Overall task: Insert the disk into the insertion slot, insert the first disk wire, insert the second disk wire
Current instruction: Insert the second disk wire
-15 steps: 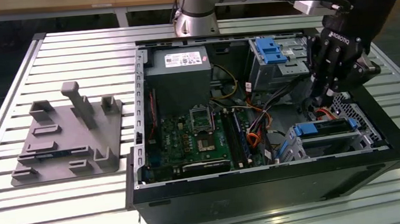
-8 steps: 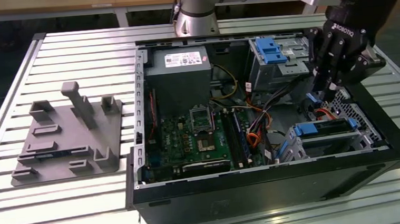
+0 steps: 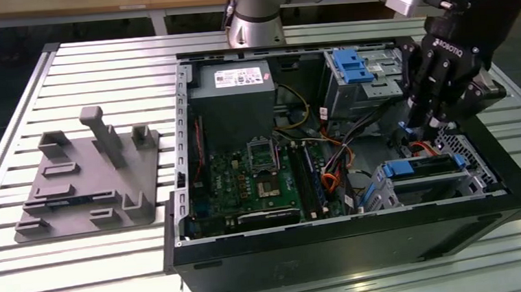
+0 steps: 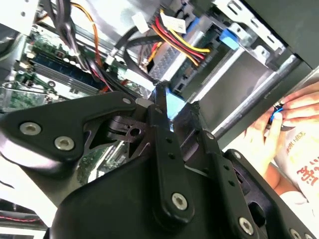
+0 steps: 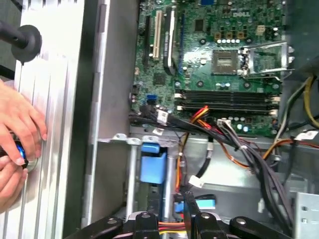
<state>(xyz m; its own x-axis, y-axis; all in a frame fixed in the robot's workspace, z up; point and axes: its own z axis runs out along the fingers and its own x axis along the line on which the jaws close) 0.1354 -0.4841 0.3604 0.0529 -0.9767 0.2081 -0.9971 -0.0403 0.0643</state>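
The disk (image 3: 427, 169), in its blue carrier (image 5: 152, 167), lies inside the insertion slot (image 3: 470, 153), the low perforated cage at the exterior view's right of the black case. My gripper (image 3: 417, 129) hangs just above the far end of the disk, fingers pointing down into the case. In both wrist views its fingers (image 5: 188, 199) (image 4: 163, 94) are part open near a thin dark wire plug, with a pale blue piece (image 5: 205, 203) right beside the tips. Red and yellow power wires (image 4: 175, 37) run close under the fingers.
A taller bay with a blue latch (image 3: 351, 67) stands behind my gripper. The motherboard (image 3: 254, 181) and power supply (image 3: 233, 79) fill the case's left half. A person's hands (image 5: 17, 132) hold a small blue item outside the case wall. A grey fixture (image 3: 89, 179) lies on the table.
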